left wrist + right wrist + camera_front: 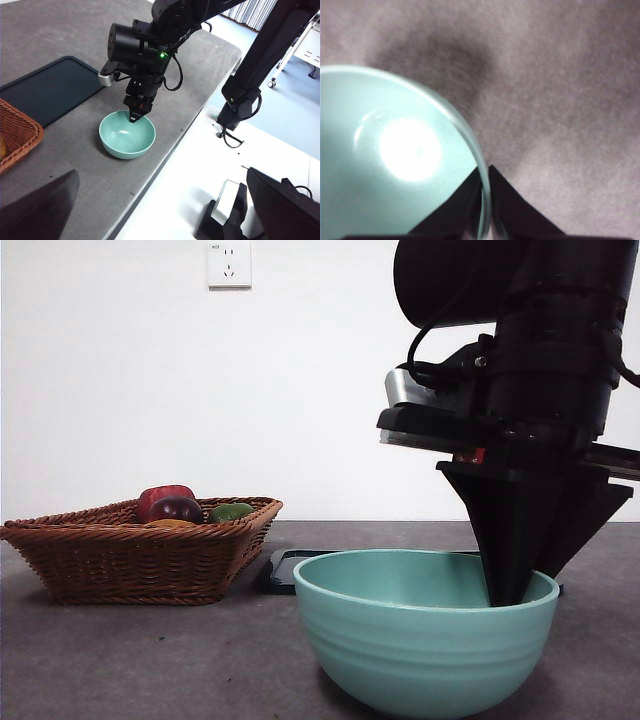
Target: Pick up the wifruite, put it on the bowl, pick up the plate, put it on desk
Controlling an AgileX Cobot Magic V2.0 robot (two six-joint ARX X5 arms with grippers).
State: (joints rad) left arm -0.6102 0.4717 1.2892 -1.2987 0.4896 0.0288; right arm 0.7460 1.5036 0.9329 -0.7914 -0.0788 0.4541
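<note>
Bowl rim pinched by the right gripper, fruit half hidden in the basket

Basket [140, 550], woven wicker, stands at the far left of the front view. Its wall hides most of the fruit: a red fruit [165, 496] and a dark purple fruit [176, 508] show on top, a green fruit [231, 511] sits beside them, and only a thin orange-brown sliver of the wifruite [168, 524] peeks over the rim. The left wrist view cuts the basket off at the picture's edge, and only a yellow-orange sliver of fruit can be made out there.

Just right of the basket lies a dark flat tray [47, 90]. The front view shows only its near edge, since the bowl [425, 640] stands in front of it; the left wrist view shows most of it, flat on the desk [150, 660].

The teal bowl stands upright on the desk near its edge, empty inside. The right gripper [507, 592] comes down from above onto the bowl's right rim, its bulk blocking the wall behind. The right wrist view shows what the front cannot: one jaw inside the rim, one outside, clamped on the thin edge.

The left gripper [165, 210] waits high and well apart, its jaws spread wide.
</note>
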